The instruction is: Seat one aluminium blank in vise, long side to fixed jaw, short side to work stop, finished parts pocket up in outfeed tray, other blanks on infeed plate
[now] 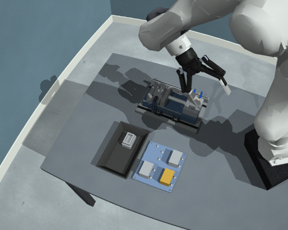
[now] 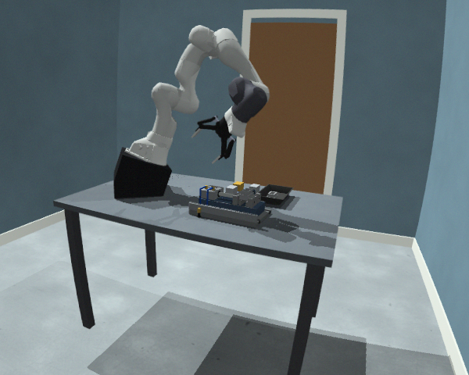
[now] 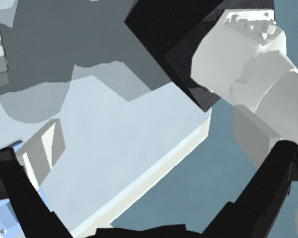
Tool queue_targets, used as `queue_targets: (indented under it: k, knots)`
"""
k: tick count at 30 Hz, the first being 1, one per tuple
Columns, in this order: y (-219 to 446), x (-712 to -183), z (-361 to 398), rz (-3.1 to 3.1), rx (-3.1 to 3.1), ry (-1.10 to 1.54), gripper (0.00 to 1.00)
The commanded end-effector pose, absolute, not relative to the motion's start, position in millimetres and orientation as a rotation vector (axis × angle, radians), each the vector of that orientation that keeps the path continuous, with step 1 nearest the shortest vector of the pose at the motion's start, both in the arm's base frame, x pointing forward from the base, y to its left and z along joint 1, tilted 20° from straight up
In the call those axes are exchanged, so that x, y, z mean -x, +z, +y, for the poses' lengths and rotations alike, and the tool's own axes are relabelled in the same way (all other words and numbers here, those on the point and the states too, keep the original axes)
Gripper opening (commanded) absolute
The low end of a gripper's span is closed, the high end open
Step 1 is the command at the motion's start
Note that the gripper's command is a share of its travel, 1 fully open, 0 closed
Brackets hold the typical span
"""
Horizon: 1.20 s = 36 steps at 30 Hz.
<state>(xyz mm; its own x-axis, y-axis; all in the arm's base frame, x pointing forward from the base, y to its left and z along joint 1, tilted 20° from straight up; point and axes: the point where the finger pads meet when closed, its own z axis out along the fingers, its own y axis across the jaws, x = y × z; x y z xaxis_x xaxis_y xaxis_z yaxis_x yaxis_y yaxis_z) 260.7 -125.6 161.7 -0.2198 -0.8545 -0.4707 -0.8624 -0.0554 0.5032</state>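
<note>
My gripper (image 1: 208, 91) is wide open and empty, high above the hose end of the vise (image 1: 172, 104); it also shows in the exterior view (image 2: 205, 146). The vise's opening (image 1: 161, 95) lies at its left end, next to the fixed jaw (image 1: 161, 89); I cannot tell whether anything sits in it. Two aluminium blanks (image 1: 175, 158) (image 1: 146, 169) and one brass blank (image 1: 167, 176) lie flat on the blue infeed plate (image 1: 160, 166). A finished part (image 1: 128, 140), pocket up, lies in the dark outfeed tray (image 1: 121, 152).
The arm's black base (image 1: 265, 160) stands at the right of the table. The wrist view shows the table edge, the base and a corner of the vise (image 3: 6, 225). Blue hoses (image 1: 198, 94) stick up from the vise's right end.
</note>
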Motion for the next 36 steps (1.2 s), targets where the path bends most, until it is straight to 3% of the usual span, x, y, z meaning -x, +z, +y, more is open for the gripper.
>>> queue_targets:
  k: [1, 23, 36]
  knots:
    - [157, -291, -108, 2.247, 1.902, 0.970, 1.00]
    - [203, -397, 69, 2.239, 1.809, 0.210, 1.00]
    - [218, -432, 127, 2.205, 1.755, -0.026, 1.00]
